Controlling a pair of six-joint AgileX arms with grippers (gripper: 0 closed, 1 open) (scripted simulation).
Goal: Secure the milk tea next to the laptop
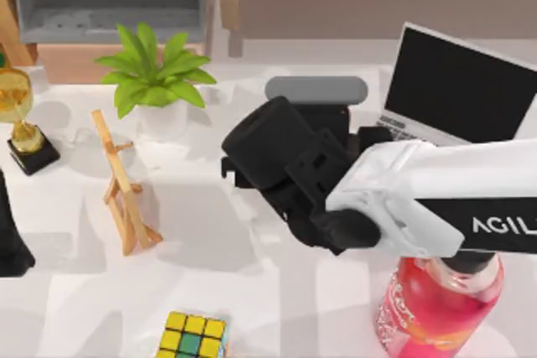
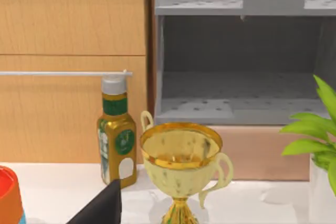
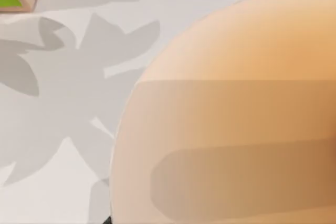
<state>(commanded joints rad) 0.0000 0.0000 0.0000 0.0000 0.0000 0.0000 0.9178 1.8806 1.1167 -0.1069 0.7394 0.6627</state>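
- The right pincer (image 1: 262, 161) hangs over the middle of the desk (image 1: 210, 241) on an arm reaching in from the right. How far open it is, or whether it grips anything, cannot be told.
- The milk tea (image 3: 236, 129) sits right up against this pincer. In the right wrist view its beige-orange wall looms close, which suggests the cup is being grasped or carried.
- The pink bottle (image 1: 436, 312) stands near, beneath the arm behind the pincer, and would be easy to knock.
- The laptop (image 1: 457, 90) lies farther off, to the pincer's right and rearward, screen up. The desk beside it is probably where the cup belongs.
- A potted plant (image 1: 155, 73) and a wooden easel (image 1: 122, 186) sit to the pincer's left, out of its way.
- The left pincer (image 1: 10, 241) is farthest, parked at the desk's left edge.
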